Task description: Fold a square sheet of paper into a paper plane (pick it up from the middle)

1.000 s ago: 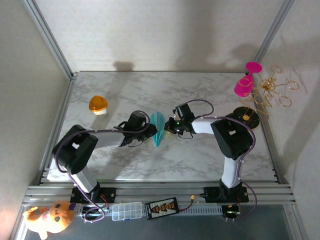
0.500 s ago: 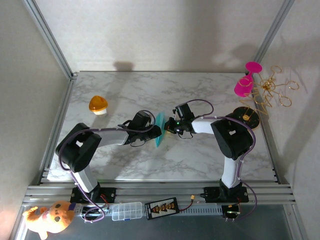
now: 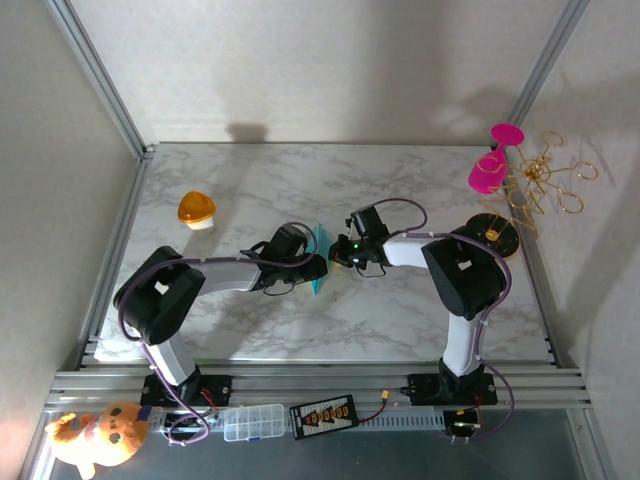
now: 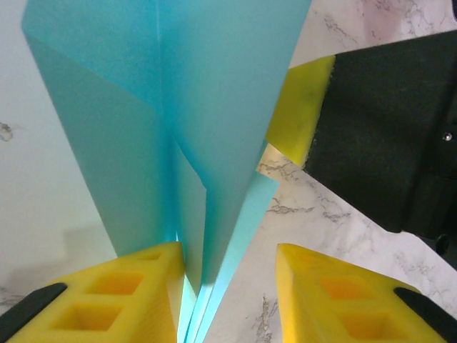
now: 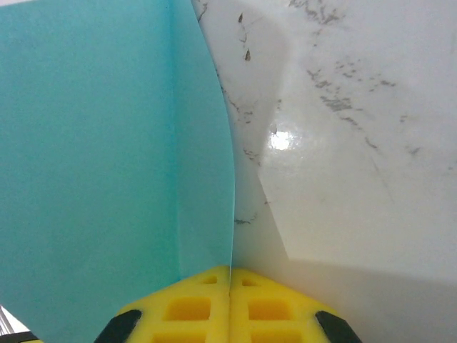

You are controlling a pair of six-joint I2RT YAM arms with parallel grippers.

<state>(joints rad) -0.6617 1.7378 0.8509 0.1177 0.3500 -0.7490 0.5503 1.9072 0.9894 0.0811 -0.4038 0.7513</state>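
Two grippers are seen from above, meeting at the middle of the marble table [image 3: 400, 320]. The left gripper [image 3: 314, 266] and the right gripper [image 3: 337, 253] have the folded teal paper [image 3: 319, 255] stood on edge between them, well apart from the orange dome [image 3: 197, 209].

From the left wrist, the left gripper [image 4: 228, 300] is shown spread. The paper [image 4: 178, 107] is laid against one finger [image 4: 136, 293] only, and a gap is left to the other.

From the right wrist, the right gripper [image 5: 230, 304] is shown pressed together, with the paper's [image 5: 93, 157] edge pinched at the seam.

The hold is judged slim. The paper could be dragged out of that pinch, or a stray crease pressed in, should the left jaws be closed off the centre fold.
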